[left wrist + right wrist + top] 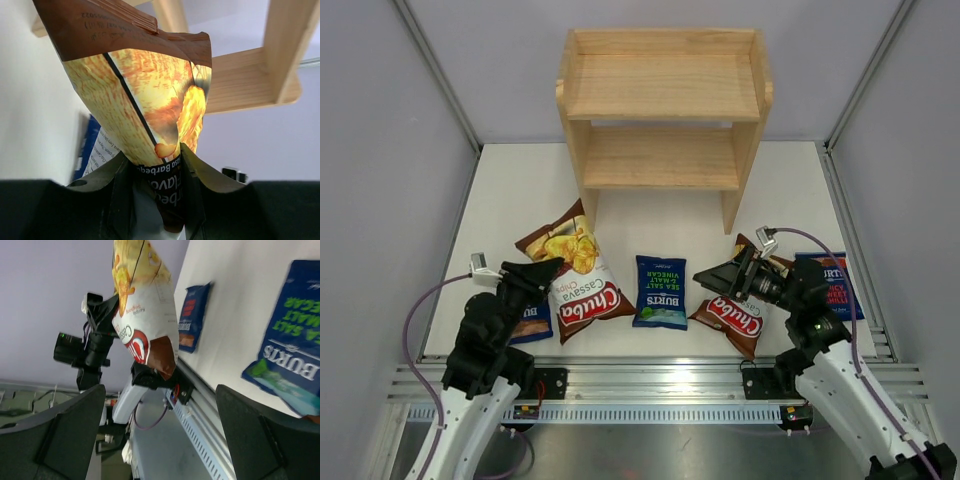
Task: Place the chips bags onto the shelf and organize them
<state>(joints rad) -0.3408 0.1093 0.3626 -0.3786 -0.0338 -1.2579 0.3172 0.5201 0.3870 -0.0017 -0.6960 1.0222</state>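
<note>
The left arm (485,345) covers most of one Burts bag (532,322) at the near left of the table (650,225). The right arm (825,345) cuts off another Burts bag (835,280) at the far right. The right gripper (708,281) hides part of the second Chuba bag (732,320) beneath it.

The left gripper (156,172) is clamped on the left side edge of the first Chuba bag (145,95) (jaws partly closed, pinching the foil). This bag sits in front of the shelf (662,120), near its left leg. The right gripper's jaws stand wide apart with nothing between them. A third Burts bag (661,292) lies flat between the two Chuba bags.
</note>
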